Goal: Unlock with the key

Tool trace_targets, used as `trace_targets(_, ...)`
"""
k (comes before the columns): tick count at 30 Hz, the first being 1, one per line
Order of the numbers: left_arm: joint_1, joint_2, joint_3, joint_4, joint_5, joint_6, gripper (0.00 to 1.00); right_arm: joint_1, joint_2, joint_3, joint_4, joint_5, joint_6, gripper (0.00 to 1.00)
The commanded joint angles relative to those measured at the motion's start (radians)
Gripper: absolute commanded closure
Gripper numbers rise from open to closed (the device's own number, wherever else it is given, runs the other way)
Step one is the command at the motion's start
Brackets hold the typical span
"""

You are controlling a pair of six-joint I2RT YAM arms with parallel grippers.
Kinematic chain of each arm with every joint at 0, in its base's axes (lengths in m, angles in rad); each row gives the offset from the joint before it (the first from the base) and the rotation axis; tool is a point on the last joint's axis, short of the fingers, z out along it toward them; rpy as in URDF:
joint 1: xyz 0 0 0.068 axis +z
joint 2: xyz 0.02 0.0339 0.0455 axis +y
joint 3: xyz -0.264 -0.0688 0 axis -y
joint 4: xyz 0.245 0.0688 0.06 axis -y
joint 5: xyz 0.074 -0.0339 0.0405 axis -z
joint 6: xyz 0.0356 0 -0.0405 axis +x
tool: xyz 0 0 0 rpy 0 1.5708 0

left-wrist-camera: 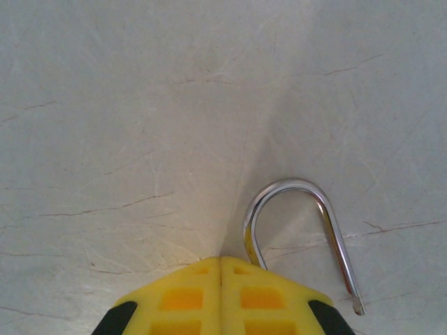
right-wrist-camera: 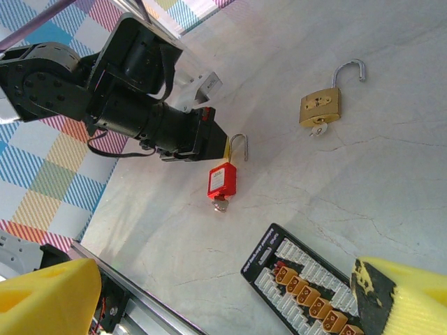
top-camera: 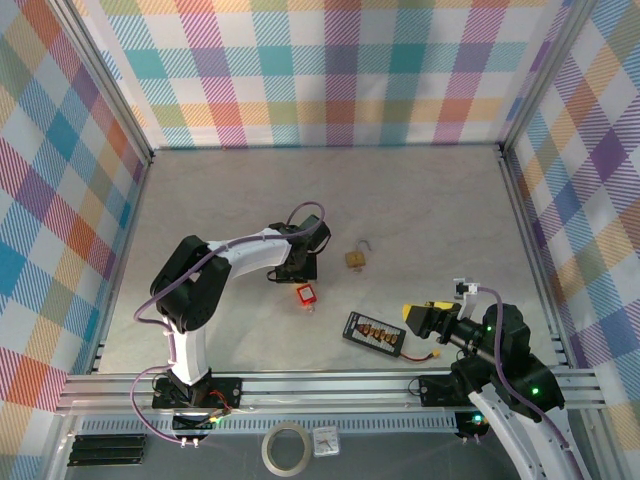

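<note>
Tiny silvery-grey metal key (right-wrist-camera: 221, 204): thin stub, far smaller than lock, poking from bottom end of red block-shaped padlock (right-wrist-camera: 222, 181). Padlock lies flat on pale grey marbled worktop (top-camera: 430, 200), its curved silver shackle (left-wrist-camera: 293, 183) swung open.
Left hand (left-wrist-camera: 221, 269): yellow fingers pressed together, nothing pinched, tips at one shackle leg; contact cannot be told.
Right hand (top-camera: 428, 318): spread wide, empty, beside black rectangular connector tray (right-wrist-camera: 293, 269).
Brass padlock (right-wrist-camera: 320, 108): well apart from red one, shackle open.
</note>
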State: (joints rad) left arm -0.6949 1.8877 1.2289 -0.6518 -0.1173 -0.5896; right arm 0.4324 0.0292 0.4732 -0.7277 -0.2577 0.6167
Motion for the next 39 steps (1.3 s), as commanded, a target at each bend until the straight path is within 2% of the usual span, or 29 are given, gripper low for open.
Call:
trace_targets(1, 0.006, -0.063, -0.022, 0.061, -0.022, -0.002, 1.00, 0.003, -0.012, 0.016, 0.001, -0.002, 0.002, 0.08)
trace_targets(3, 0.006, -0.118, -0.035, 0.051, -0.022, -0.009, 0.97, 0.003, -0.011, 0.015, 0.002, -0.002, 0.004, 0.08)
trace_targets(5, 0.002, -0.169, -0.044, 0.034, -0.020, -0.024, 0.77, 0.003, -0.009, 0.019, 0.001, 0.000, 0.004, 0.08)
trace_targets(7, -0.007, -0.215, -0.065, 0.015, -0.032, -0.044, 0.53, 0.003, -0.011, 0.021, -0.004, 0.002, 0.006, 0.08)
trace_targets(9, -0.016, -0.242, -0.091, 0.006, -0.034, -0.066, 0.38, 0.002, -0.011, 0.021, -0.009, 0.007, 0.010, 0.08)
trace_targets(13, -0.066, -0.246, -0.120, -0.003, -0.013, -0.115, 0.22, 0.003, -0.012, 0.019, -0.006, 0.006, 0.008, 0.07)
trace_targets(19, -0.125, -0.187, -0.143, 0.027, 0.012, -0.186, 0.21, 0.004, -0.012, 0.021, -0.006, 0.003, 0.007, 0.08)
trace_targets(27, -0.134, -0.119, -0.111, 0.028, -0.001, -0.188, 0.23, 0.003, -0.012, 0.021, -0.003, -0.003, 0.003, 0.07)
trace_targets(32, -0.132, -0.058, -0.086, 0.020, -0.007, -0.167, 0.30, 0.003, -0.012, 0.019, -0.004, -0.002, 0.003, 0.07)
trace_targets(39, -0.130, -0.005, -0.017, 0.004, 0.001, -0.128, 0.45, 0.003, -0.012, 0.021, -0.006, 0.000, 0.005, 0.07)
